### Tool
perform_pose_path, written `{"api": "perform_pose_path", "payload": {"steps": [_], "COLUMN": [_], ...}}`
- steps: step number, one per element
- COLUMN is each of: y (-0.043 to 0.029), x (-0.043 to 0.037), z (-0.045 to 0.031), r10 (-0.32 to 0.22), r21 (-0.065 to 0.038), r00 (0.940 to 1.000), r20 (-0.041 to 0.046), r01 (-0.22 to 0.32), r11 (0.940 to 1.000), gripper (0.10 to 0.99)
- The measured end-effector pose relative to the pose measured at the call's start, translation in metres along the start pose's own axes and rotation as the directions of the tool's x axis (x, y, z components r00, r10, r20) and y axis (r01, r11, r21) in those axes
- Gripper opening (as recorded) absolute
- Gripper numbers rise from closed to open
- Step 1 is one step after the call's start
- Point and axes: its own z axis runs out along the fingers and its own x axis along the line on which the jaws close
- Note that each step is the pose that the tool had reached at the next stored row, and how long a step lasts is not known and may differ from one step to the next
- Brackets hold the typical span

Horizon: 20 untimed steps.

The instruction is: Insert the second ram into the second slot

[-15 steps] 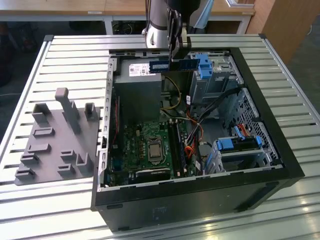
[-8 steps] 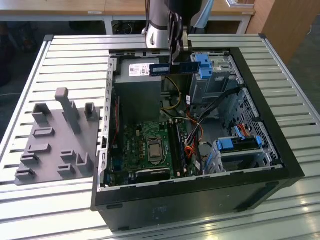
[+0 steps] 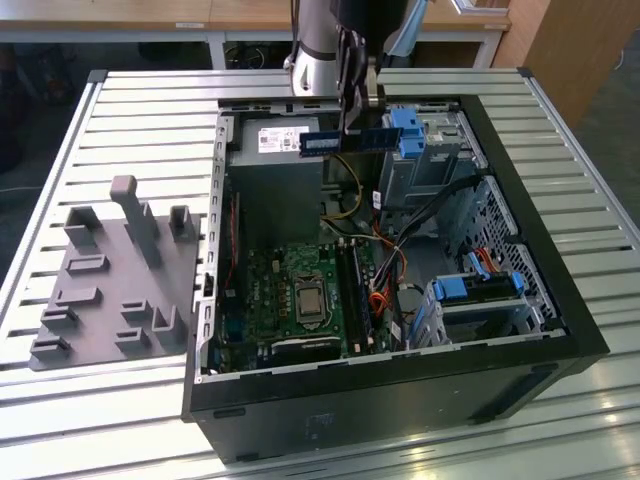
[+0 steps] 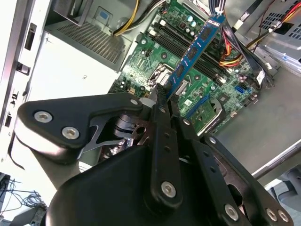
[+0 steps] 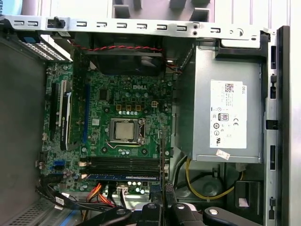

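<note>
Exterior view first: the gripper [image 3: 350, 126] hangs from the arm above the far part of the open computer case [image 3: 560, 300], its jaws clamped on the second ram [image 3: 322, 142]. The blue stick lies level in the grip, held near its middle, with an end sticking out to the exterior view's left and another to its right; it is raised clear of the motherboard [image 3: 270, 290] and sits in no slot; in this view it shows in front of the grey power supply [image 3: 275, 185]. The case lies on its side on a slatted metal table [image 3: 150, 100]; a grey holder block [image 3: 110, 270] rests on the table at the exterior view's left of the case; blue drive-bay clips [image 3: 410, 130] stand near the stick on the exterior view's right.

In the second wrist view the black fingers [image 4: 160, 113] meet on the second ram [image 4: 193, 49], which runs away from them above the green board; dark chips show along its face.

In the first wrist view the memory slots [image 5: 122, 164] lie in a row between the processor socket [image 5: 124, 130] and the gripper [image 5: 164, 200]; a blue strip along the slot nearest the gripper may be a stick already seated, though this angle does not make it sure; the other slots are dark.
</note>
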Motion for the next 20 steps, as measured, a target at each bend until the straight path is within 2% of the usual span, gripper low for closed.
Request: {"api": "perform_pose_path", "payload": {"steps": [20], "y": [0.0002], "x": [0.0081], "z": [-0.0001], "r10": [0.0], "r21": [0.0], "r00": [1.0], "r20": [0.0], "r01": [0.0], "r11": [1.0], "gripper": [0.141]}}
